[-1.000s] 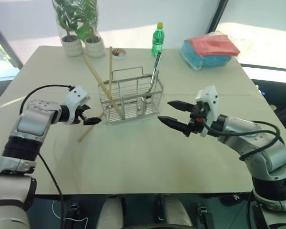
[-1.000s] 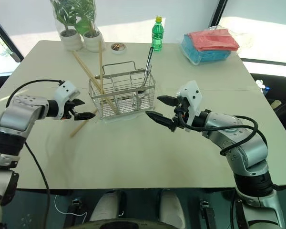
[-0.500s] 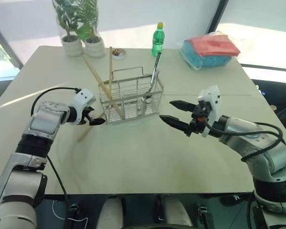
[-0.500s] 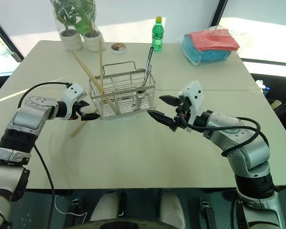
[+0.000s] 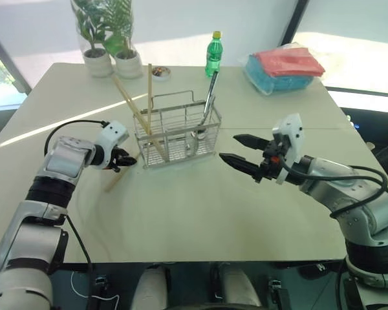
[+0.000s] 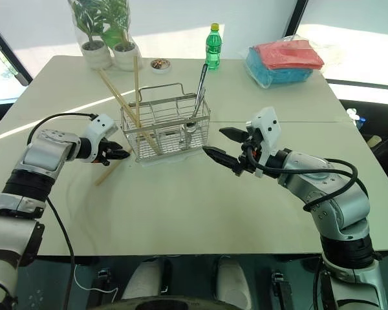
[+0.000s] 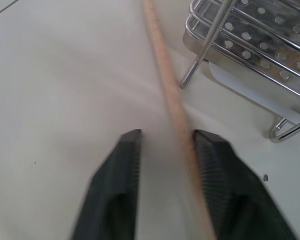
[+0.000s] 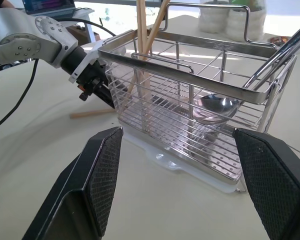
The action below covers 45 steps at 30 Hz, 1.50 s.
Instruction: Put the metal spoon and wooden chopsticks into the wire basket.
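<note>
Left gripper (image 5: 130, 161) jaws closing on wooden chopstick (image 7: 171, 102) lying on tabletop (image 5: 181, 206) beside wire basket (image 5: 176, 135). Right gripper (image 5: 238, 150) jaws apart, empty. Metal spoon (image 5: 208, 103) in basket.

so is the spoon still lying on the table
No, the metal spoon stands in the wire basket, bowl down.

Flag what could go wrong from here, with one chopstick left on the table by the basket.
1. The left gripper has the loose chopstick between its fingers near one end, so the long stick may pivot or slip when lifted.
2. That chopstick lies right beside the wire basket; swinging it up could catch the wire and shove or tip the basket, spilling the metal spoon and the chopsticks leaning inside.
</note>
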### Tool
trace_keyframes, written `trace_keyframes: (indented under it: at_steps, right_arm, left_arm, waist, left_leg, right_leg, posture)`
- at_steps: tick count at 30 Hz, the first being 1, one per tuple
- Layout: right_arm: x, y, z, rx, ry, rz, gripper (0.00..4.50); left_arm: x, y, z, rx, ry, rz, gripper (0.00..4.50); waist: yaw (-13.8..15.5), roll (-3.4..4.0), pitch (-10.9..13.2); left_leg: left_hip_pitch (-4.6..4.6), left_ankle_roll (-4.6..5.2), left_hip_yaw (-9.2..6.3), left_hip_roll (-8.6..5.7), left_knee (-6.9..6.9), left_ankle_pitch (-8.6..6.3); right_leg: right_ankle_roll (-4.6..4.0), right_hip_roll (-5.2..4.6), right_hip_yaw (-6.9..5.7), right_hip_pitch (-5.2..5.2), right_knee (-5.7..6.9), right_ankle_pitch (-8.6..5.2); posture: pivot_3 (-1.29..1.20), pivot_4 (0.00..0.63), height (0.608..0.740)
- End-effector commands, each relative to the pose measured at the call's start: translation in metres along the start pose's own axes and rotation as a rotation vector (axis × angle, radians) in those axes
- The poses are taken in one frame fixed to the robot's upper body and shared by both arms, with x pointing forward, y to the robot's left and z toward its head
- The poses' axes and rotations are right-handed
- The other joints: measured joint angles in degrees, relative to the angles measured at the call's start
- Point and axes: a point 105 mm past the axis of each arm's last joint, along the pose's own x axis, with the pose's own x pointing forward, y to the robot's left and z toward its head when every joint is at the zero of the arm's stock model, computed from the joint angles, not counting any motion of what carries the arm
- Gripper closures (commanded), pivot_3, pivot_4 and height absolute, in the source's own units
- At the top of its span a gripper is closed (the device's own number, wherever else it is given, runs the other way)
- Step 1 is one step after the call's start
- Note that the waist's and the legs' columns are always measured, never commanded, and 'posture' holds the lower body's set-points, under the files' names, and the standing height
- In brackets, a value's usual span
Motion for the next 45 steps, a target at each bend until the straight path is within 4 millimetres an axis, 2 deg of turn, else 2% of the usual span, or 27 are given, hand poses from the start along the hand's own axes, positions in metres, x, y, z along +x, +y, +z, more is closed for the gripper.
trace_keyframes:
  at_steps: [1, 9, 13, 16, 20, 22, 24, 28, 32, 36, 38, 41, 42, 45]
  right_arm:
    - [-0.004, 0.001, 0.016, -0.048, -0.046, -0.004, 0.86]
    - [-0.008, 0.017, 0.011, -0.048, -0.012, 0.104, 0.86]
    - [-0.012, 0.026, 0.011, -0.055, 0.001, 0.163, 0.86]
    - [-0.013, 0.024, 0.011, -0.080, 0.015, 0.169, 0.86]
    - [-0.013, 0.021, 0.014, -0.093, 0.016, 0.168, 0.86]
    - [-0.013, 0.020, 0.015, -0.096, 0.018, 0.166, 0.86]
    - [-0.014, 0.019, 0.015, -0.101, 0.021, 0.167, 0.86]
    - [-0.014, 0.021, 0.019, -0.119, 0.022, 0.197, 0.86]
    - [-0.016, 0.025, 0.028, -0.155, 0.010, 0.234, 0.86]
    - [-0.016, 0.021, 0.035, -0.173, -0.005, 0.224, 0.86]
    - [-0.015, 0.019, 0.037, -0.180, -0.012, 0.214, 0.86]
    - [-0.014, 0.017, 0.041, -0.184, -0.022, 0.203, 0.86]
    - [-0.014, 0.017, 0.041, -0.188, -0.023, 0.200, 0.86]
    - [-0.014, 0.014, 0.043, -0.196, -0.031, 0.169, 0.86]
  left_arm:
    - [-0.002, 0.009, -0.007, -0.006, 0.046, 0.042, 4.45]
    - [-0.008, 0.026, -0.018, -0.058, 0.066, 0.118, 4.45]
    - [-0.014, 0.036, -0.030, -0.107, 0.069, 0.181, 4.45]
    - [-0.020, 0.049, -0.030, -0.182, 0.005, 0.266, 4.45]
    - [-0.043, 0.072, -0.014, -0.284, -0.196, 0.379, 4.45]
    - [-0.061, 0.082, 0.000, -0.333, -0.332, 0.430, 4.45]
    - [-0.087, 0.091, 0.024, -0.339, -0.533, 0.491, 4.45]
    - [-0.145, 0.093, 0.074, -0.430, -0.904, 0.509, 4.45]
    - [-0.196, 0.084, 0.123, -0.408, -1.190, 0.498, 4.45]
    - [-0.229, 0.057, 0.178, -0.279, -1.353, 0.403, 4.45]
    - [-0.238, 0.045, 0.201, -0.239, -1.410, 0.354, 4.45]
    - [-0.228, 0.023, 0.229, -0.203, -1.435, 0.253, 4.45]
    - [-0.220, 0.017, 0.233, -0.181, -1.424, 0.232, 4.45]
    - [-0.180, -0.003, 0.234, -0.138, -1.346, 0.152, 4.45]
  waist:
    - [-0.01, 0.00, 0.00]
    - [-0.20, 0.01, -0.02]
    - [-0.42, 0.01, -0.02]
    - [-0.74, 0.01, -0.02]
    - [-1.32, 0.00, -0.01]
    - [-1.22, -0.01, -0.01]
    - [-1.19, -0.03, -0.01]
    - [-0.40, -0.09, 0.00]
    - [0.18, -0.15, -0.01]
    - [0.08, -0.16, -0.02]
    - [0.04, -0.15, -0.02]
    - [0.12, -0.15, -0.02]
    - [0.08, -0.14, -0.02]
    - [0.04, -0.11, -0.02]
  left_leg:
    - [0.00, 0.00, 0.00, 0.00, 0.00, 0.00]
    - [0.05, 0.00, -0.01, 0.02, 0.00, 0.00]
    - [0.07, 0.00, -0.01, 0.03, 0.00, 0.00]
    - [0.11, 0.01, -0.02, 0.06, -0.02, 0.00]
    - [0.10, 0.00, -0.04, 0.08, -0.04, 0.00]
    - [0.08, 0.00, -0.06, 0.09, -0.04, 0.00]
    - [0.03, 0.00, -0.07, 0.09, -0.03, 0.00]
    - [-0.04, 0.00, -0.06, 0.06, 0.00, 0.00]
    - [-0.06, -0.01, -0.08, 0.01, 0.10, 0.00]
    - [-0.05, -0.01, -0.08, -0.02, 0.15, -0.01]
    - [-0.02, -0.01, -0.08, -0.03, 0.15, 0.00]
    - [0.00, -0.01, -0.09, -0.02, 0.16, 0.00]
    - [0.00, -0.01, -0.09, -0.02, 0.16, 0.00]
    - [0.02, -0.01, -0.09, -0.02, 0.16, 0.00]
  right_leg:
    - [0.00, 0.00, 0.00, 0.00, 0.01, 0.00]
    - [0.01, 0.03, 0.00, 0.01, 0.03, 0.00]
    - [0.01, 0.04, 0.01, 0.01, 0.05, 0.00]
    - [0.01, 0.06, 0.01, 0.01, 0.06, 0.01]
    - [0.06, 0.08, 0.00, -0.01, 0.07, 0.03]
    - [0.19, 0.08, -0.01, -0.02, 0.07, 0.11]
    - [0.20, 0.07, -0.02, -0.02, 0.06, 0.12]
    - [0.23, 0.00, -0.04, 0.00, 0.01, 0.13]
    - [0.23, -0.02, -0.04, 0.06, -0.01, 0.14]
    - [0.23, -0.02, -0.05, 0.15, -0.04, 0.14]
    - [0.24, -0.01, -0.04, 0.16, -0.03, 0.14]
    - [0.24, 0.01, -0.05, 0.18, -0.02, 0.14]
    - [0.24, 0.01, -0.04, 0.19, -0.02, 0.14]
    - [0.24, 0.02, -0.04, 0.20, -0.02, 0.14]
  posture:
    - [0.00, 0.150, 0.723]
    - [0.00, 0.150, 0.723]
    - [0.00, 0.150, 0.723]
    - [0.00, 0.150, 0.723]
    - [0.00, 0.150, 0.723]
    - [0.00, 0.150, 0.723]
    - [0.00, 0.150, 0.723]
    - [0.00, 0.150, 0.723]
    - [0.00, 0.150, 0.723]
    - [0.00, 0.150, 0.723]
    - [0.00, 0.150, 0.723]
    - [0.00, 0.150, 0.723]
    - [0.00, 0.150, 0.723]
    - [0.00, 0.150, 0.723]
